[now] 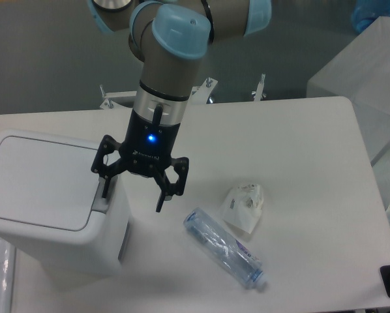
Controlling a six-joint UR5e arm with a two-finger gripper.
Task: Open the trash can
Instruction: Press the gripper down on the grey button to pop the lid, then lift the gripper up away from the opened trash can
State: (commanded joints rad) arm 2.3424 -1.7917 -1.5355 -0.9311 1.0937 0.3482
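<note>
The trash can (45, 208) is a large white boxy bin at the left of the table, with its flat lid (42, 181) down. Its grey push tab (102, 203) is at the lid's right edge. My gripper (133, 195) hangs over the bin's right side with its fingers spread open and nothing between them. The left finger (105, 184) points down right at the push tab; I cannot tell whether it touches. The right finger (162, 199) hangs in the air to the right of the bin.
A clear plastic bottle (224, 248) lies on the white table (299, 150) right of the bin. A crumpled white wrapper (244, 205) lies just behind it. A translucent box (371, 72) stands off the table at the right.
</note>
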